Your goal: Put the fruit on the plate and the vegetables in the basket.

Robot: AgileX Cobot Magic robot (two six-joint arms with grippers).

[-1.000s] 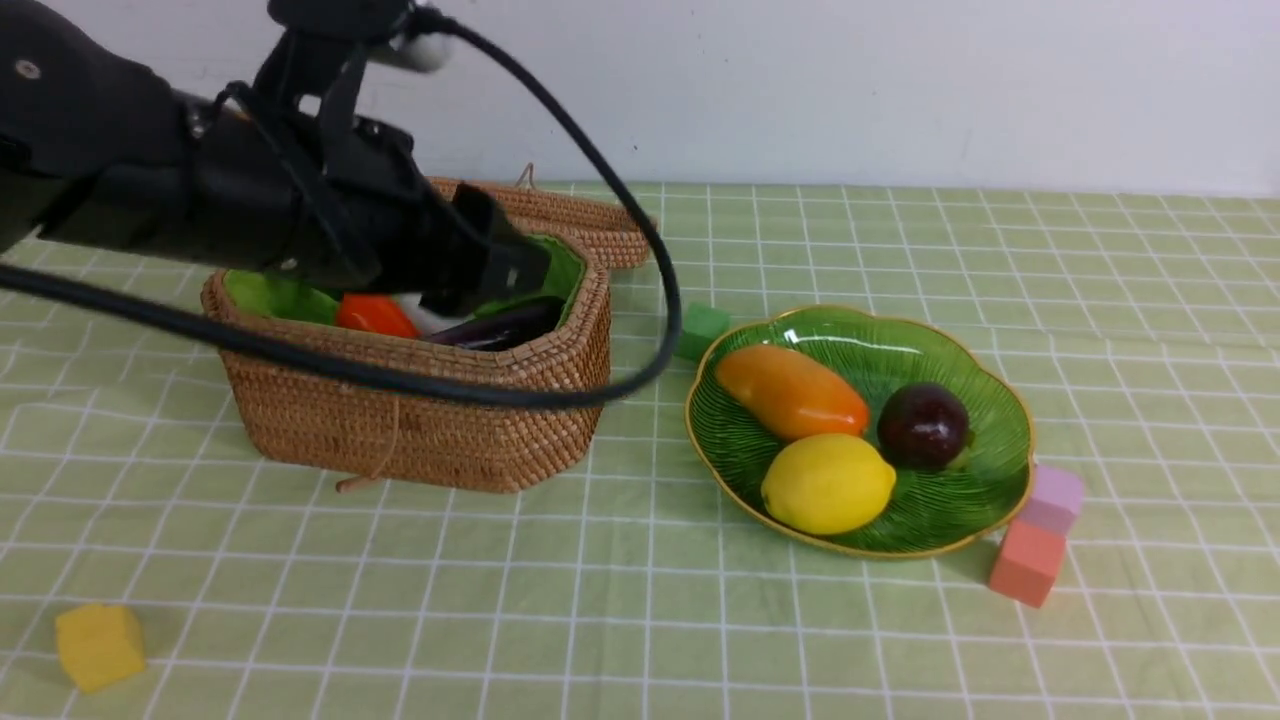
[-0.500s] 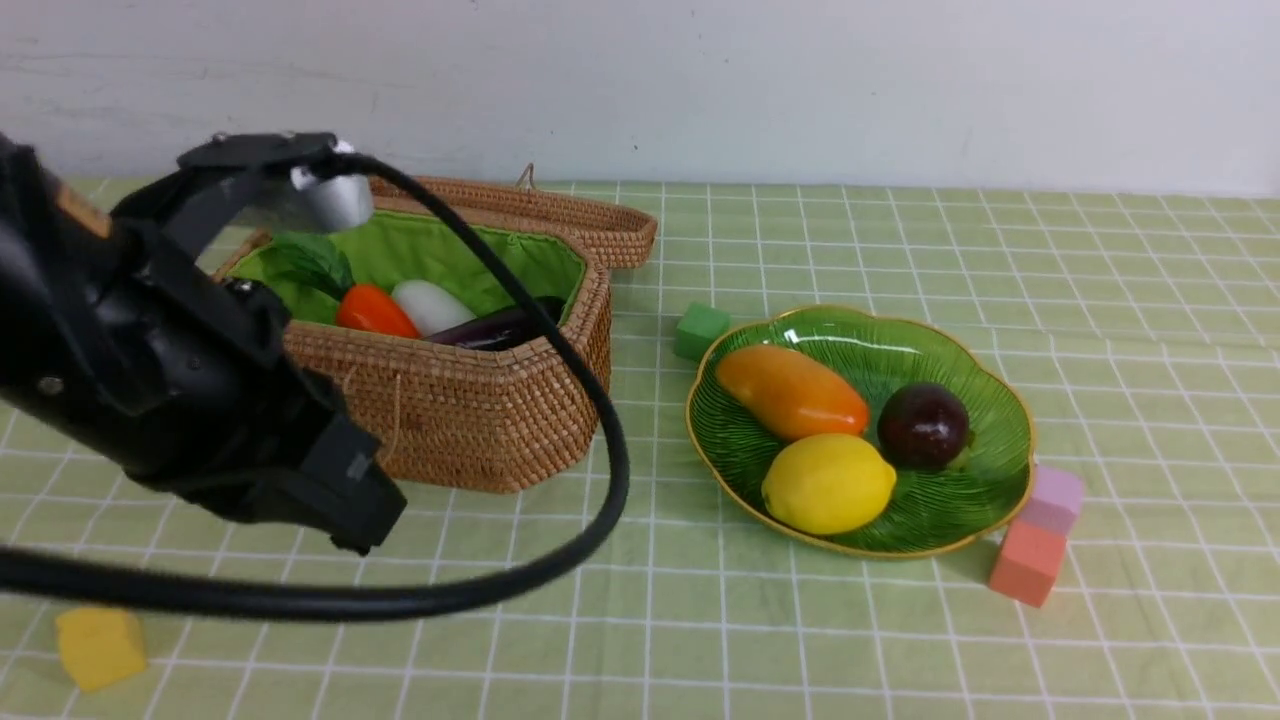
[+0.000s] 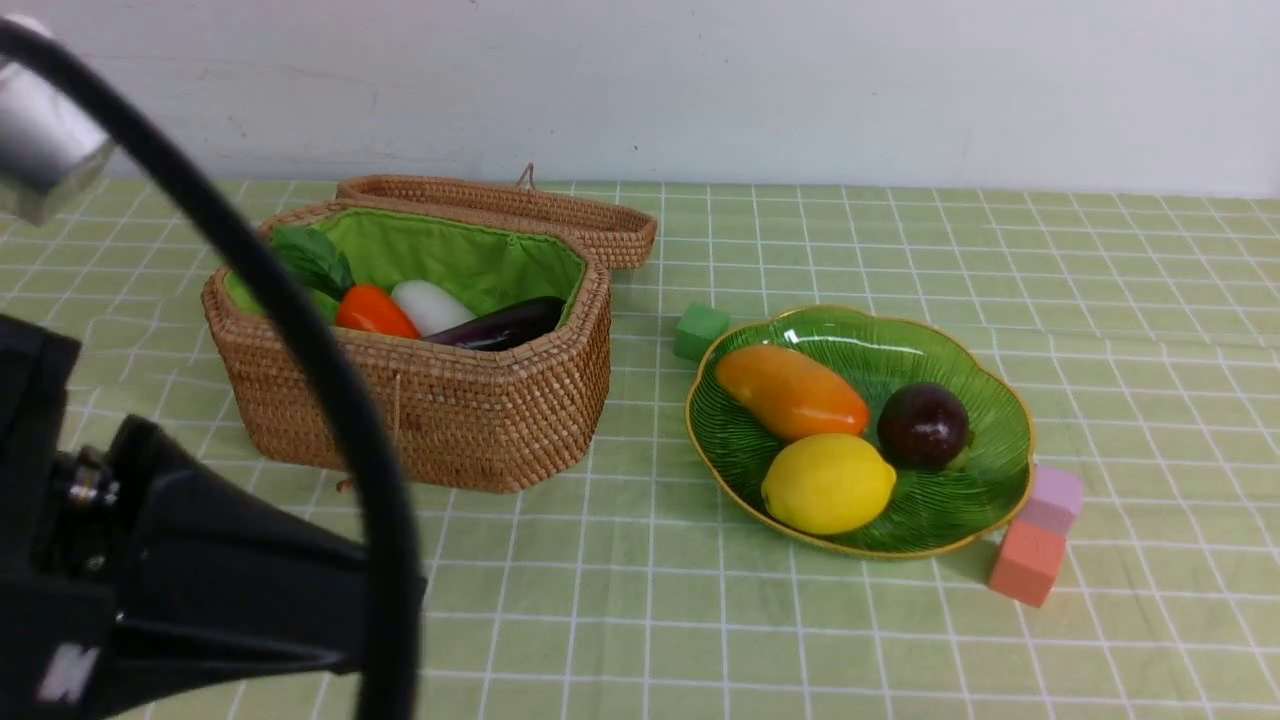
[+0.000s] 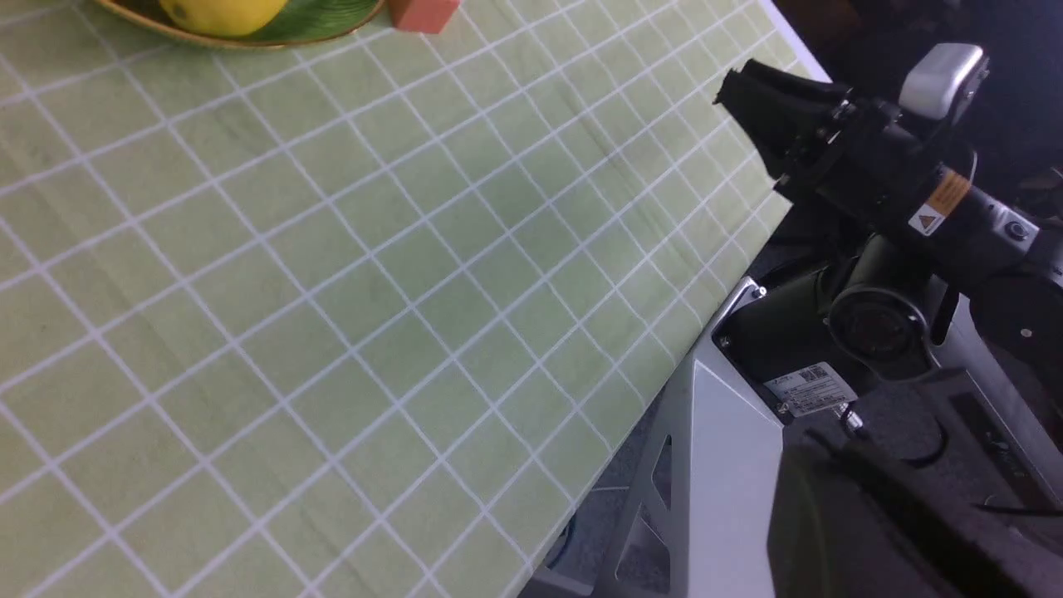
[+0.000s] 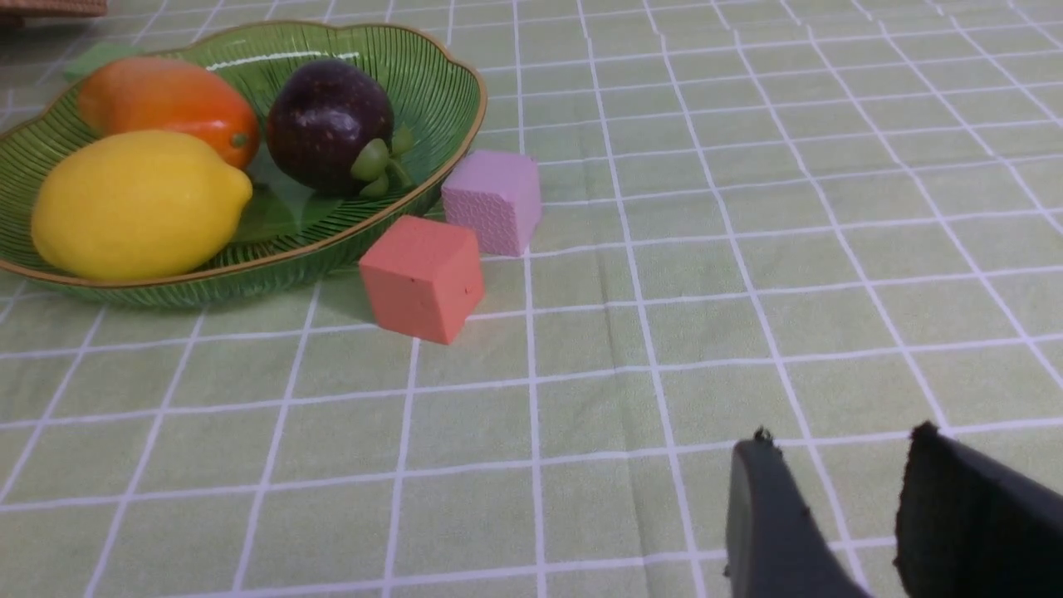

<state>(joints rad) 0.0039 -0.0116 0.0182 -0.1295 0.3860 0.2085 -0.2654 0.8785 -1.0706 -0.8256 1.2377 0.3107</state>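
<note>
The open wicker basket [image 3: 450, 410] holds an orange-red carrot [image 3: 372, 310] with its green leaves [image 3: 312, 260], a white radish [image 3: 430, 305] and a dark eggplant [image 3: 500, 325]. On the green plate [image 3: 960, 350] lie a mango [image 3: 790, 392], a lemon [image 3: 828, 483] and a dark purple fruit [image 3: 922, 426]. My left gripper [image 3: 410, 592] is high at the near left, in front of the basket, shut and empty. My right gripper [image 5: 839, 436] hovers over bare cloth near the plate [image 5: 432, 75], open with nothing between its fingers [image 5: 760, 507].
The basket lid [image 3: 520, 205] lies open behind the basket. A green cube [image 3: 700, 330] sits between basket and plate. A lilac cube [image 3: 1050, 497] and a salmon cube [image 3: 1027, 563] touch the plate's near right side. The left wrist view shows the table's near edge [image 4: 706, 274].
My left arm has pulled back from over the basket toward the near left, and its jaws have closed. The basket's contents are now uncovered.
</note>
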